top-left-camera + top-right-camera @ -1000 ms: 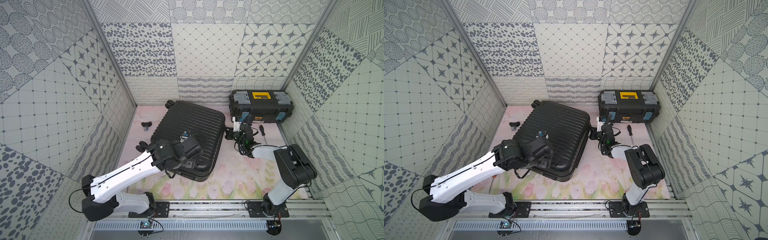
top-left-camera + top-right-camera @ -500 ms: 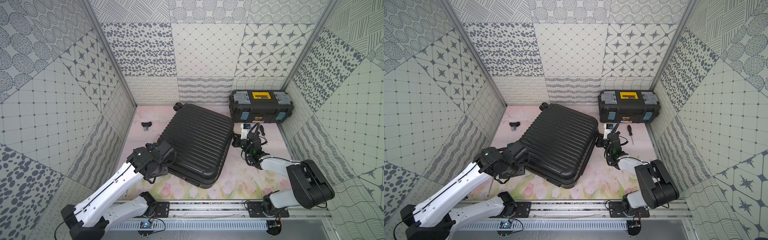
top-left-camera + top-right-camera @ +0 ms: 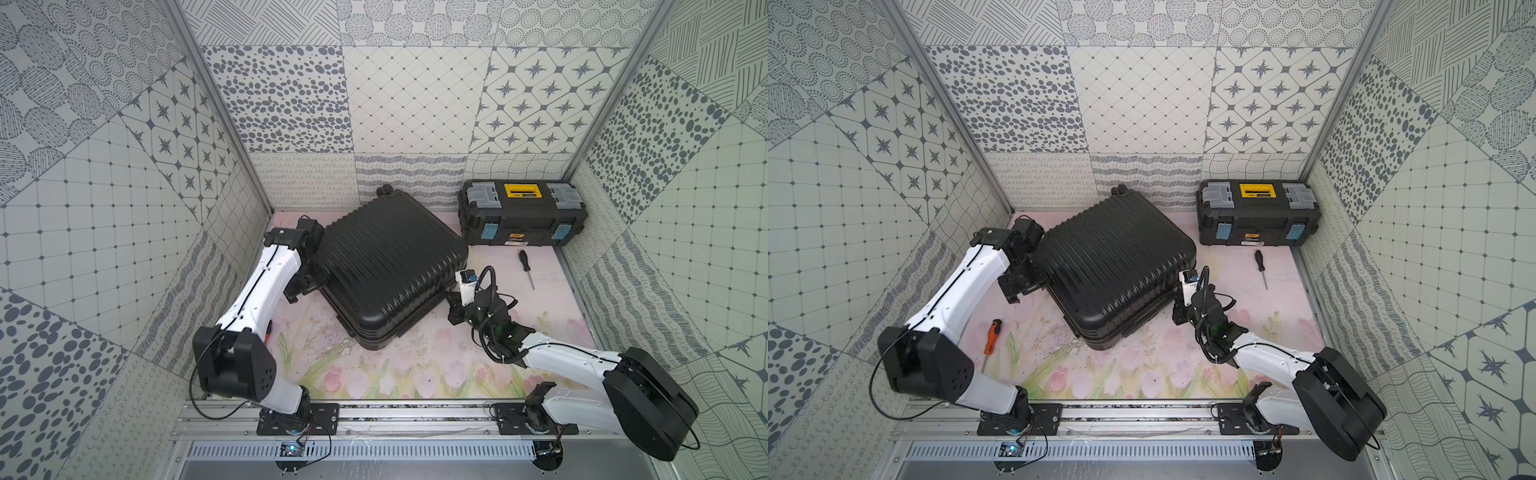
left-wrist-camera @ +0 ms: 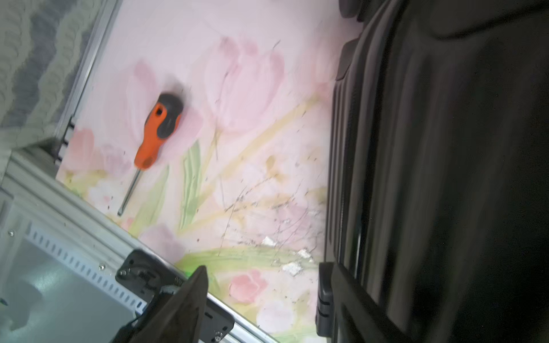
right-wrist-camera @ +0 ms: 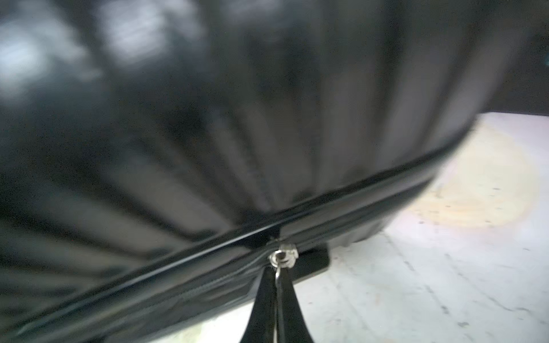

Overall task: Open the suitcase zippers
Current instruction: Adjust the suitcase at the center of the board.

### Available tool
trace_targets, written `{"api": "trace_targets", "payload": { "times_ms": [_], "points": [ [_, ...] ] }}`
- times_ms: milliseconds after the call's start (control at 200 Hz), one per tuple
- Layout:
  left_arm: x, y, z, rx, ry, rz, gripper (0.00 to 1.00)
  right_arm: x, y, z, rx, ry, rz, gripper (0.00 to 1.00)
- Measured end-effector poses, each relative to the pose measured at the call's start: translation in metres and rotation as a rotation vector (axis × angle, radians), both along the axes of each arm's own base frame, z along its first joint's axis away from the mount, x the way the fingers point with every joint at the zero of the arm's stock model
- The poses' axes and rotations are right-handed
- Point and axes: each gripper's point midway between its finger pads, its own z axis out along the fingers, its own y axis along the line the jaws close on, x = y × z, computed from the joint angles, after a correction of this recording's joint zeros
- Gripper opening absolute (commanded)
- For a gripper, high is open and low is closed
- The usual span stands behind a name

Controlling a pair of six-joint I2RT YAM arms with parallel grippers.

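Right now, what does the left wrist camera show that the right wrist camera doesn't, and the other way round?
Only the left wrist view: an orange screwdriver lying on the mat, and the metal rail at the mat's edge. Only the right wrist view: the silvery zipper slider on the suitcase seam, held by its tab in the shut right gripper. Both: the black ribbed suitcase and the flowered mat.
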Motion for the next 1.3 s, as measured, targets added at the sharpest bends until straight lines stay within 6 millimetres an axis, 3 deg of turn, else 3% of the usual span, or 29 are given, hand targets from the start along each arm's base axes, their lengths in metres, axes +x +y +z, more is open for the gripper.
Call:
{"api": "trace_targets", "payload": {
  "times_ms": [175, 220, 285, 405, 520, 630, 725, 780, 1021, 1181, 1301],
  "points": [
    [0.105, -0.004, 0.029, -0.026, -0.192, -0.009, 0.75, -0.027, 0.043, -0.002, -0.013, 0.007, 0.125, 0.0],
    [0.118, -0.005, 0.041, -0.029, -0.245, -0.011, 0.76, -0.032, 0.052, -0.001, -0.009, 0.011, 0.149, 0.0],
    [0.123, -0.003, 0.059, -0.025, -0.305, 0.001, 0.76, -0.039, 0.061, 0.0, 0.001, 0.019, 0.173, 0.0],
    [0.094, 0.0, 0.087, -0.043, -0.393, 0.043, 0.71, -0.044, 0.072, -0.001, 0.008, 0.032, 0.196, 0.0],
    [0.036, -0.013, 0.089, -0.095, -0.441, 0.077, 0.62, -0.044, 0.082, -0.002, 0.008, 0.044, 0.203, 0.0],
    [-0.027, -0.048, 0.053, -0.205, -0.437, 0.08, 0.54, -0.041, 0.093, -0.001, 0.011, 0.049, 0.209, 0.0],
    [-0.071, -0.073, 0.008, -0.281, -0.413, 0.086, 0.56, -0.038, 0.099, 0.0, 0.018, 0.054, 0.206, 0.0],
    [-0.086, -0.087, -0.013, -0.306, -0.399, 0.08, 0.59, -0.036, 0.102, 0.001, 0.023, 0.055, 0.204, 0.0],
    [-0.097, -0.138, -0.078, -0.392, -0.396, 0.145, 0.59, -0.034, 0.105, 0.001, 0.03, 0.057, 0.192, 0.0],
    [-0.084, -0.16, -0.099, -0.448, -0.438, 0.231, 0.58, -0.033, 0.104, 0.001, 0.038, 0.061, 0.181, 0.0],
    [-0.073, -0.175, -0.104, -0.502, -0.479, 0.274, 0.58, -0.033, 0.105, 0.002, 0.041, 0.063, 0.178, 0.0]
  ]
}}
